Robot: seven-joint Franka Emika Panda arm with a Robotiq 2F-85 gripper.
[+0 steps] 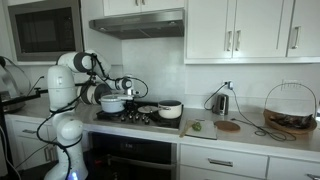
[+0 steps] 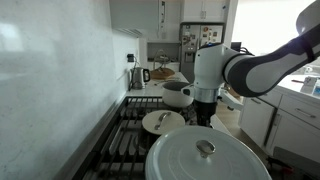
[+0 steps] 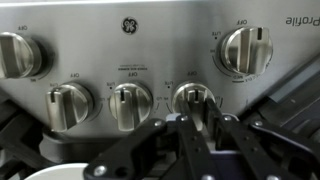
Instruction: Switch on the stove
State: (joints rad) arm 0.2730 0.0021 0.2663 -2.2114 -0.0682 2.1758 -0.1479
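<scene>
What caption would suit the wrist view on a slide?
Gripper holding a silver knob, one of five on the stove front.

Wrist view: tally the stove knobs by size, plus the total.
large knobs, upper row: 2
small knobs, lower row: 3
total: 5

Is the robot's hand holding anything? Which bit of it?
Yes: the gripper is holding a round silver stove knob, by its raised bar.
</scene>
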